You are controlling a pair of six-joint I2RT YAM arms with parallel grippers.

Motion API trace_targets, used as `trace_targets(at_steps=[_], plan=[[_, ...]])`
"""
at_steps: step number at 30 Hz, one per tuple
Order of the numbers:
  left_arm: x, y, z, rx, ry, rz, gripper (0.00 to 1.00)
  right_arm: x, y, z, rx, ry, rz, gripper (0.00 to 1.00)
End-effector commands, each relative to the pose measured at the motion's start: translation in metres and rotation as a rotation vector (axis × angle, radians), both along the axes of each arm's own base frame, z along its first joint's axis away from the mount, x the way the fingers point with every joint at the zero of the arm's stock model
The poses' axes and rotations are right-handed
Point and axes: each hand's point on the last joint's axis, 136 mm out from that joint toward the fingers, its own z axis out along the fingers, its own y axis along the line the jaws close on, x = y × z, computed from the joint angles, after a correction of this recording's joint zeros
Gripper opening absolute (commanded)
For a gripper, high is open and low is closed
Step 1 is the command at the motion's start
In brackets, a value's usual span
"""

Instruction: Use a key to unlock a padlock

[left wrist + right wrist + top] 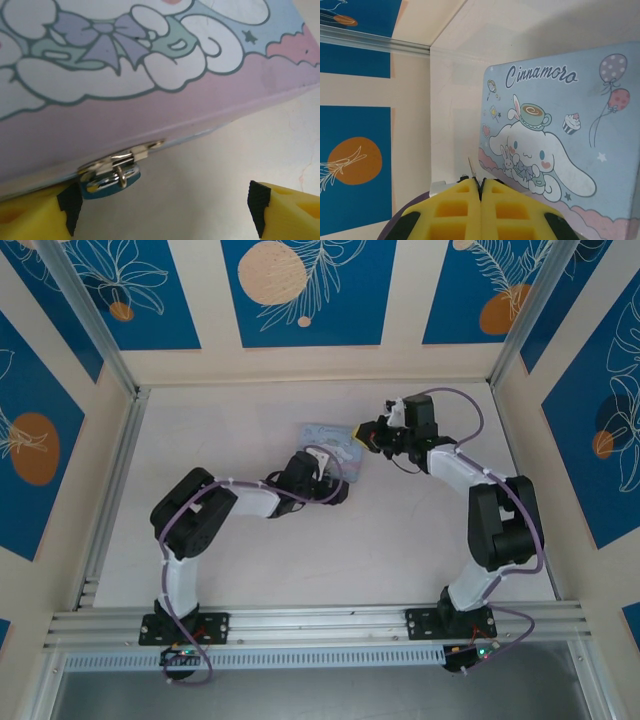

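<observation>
Top external view: the left arm (pixel 215 505) folds up from its base into a high elbow, and its forearm runs low across the bench (pixel 250 560) to the near edge of the pale blue tin (pixel 330 445). The right arm (pixel 500 520) stands tall on the other side with its elbow bent. Its forearm reaches back to the tin's right end, where the wrist sits just beside the corner.

Left wrist view brings out detail too small to read from above. The tin (pixel 150 115) fills the upper part, its pink and blue cartoon lid closed, with bare bench (pixel 210 165) below it. A small metal hasp (pixel 132 156) sits on the tin's near edge, and the padlock (pixel 111 179) hangs from it, bluish body under a shiny shackle. The left jaws stand wide open. One yellow finger (pixel 30 215) lies just beside the padlock under the tin's edge and the other finger (pixel 290 210) is well apart from it, so the padlock sits between the 2, ungripped.

Right wrist view looks along the tin's lid (pixel 560 125) from its end. The right jaws are closed, the 2 yellow fingers (pixel 457 205) pressed together, pinching the key (pixel 471 167), a thin dark sliver rising from the tips just beside the tin's corner.

The tin is shut, so what it holds cannot be seen.
</observation>
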Motion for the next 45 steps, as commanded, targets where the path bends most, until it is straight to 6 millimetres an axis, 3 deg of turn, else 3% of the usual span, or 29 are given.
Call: trace_targets(at_steps=[1,12,20,27,33,37,45], plan=[[0.002,-0.017,0.003,-0.065,-0.006,-0.075,0.86,0.008,0.007,0.006,0.02,-0.025,0.016,0.0],[-0.006,-0.035,0.031,-0.317,0.031,-0.092,0.83,0.01,0.007,-0.011,0.008,-0.003,0.008,0.0],[0.002,-0.03,0.015,-0.39,0.094,-0.007,0.81,0.008,0.006,-0.017,0.003,0.009,0.005,0.0],[0.005,-0.024,-0.001,-0.334,0.105,0.028,0.8,0.007,0.007,-0.018,0.0,0.011,0.008,0.0],[0.005,-0.039,0.009,-0.408,0.104,0.02,0.69,0.007,0.008,-0.024,-0.005,0.018,0.008,0.0],[0.006,-0.037,0.023,-0.522,0.102,0.084,0.67,0.006,0.009,-0.027,-0.005,0.023,0.009,0.0],[0.008,-0.036,0.008,-0.549,0.131,0.189,0.59,0.009,0.01,-0.03,-0.001,0.026,0.01,0.0]])
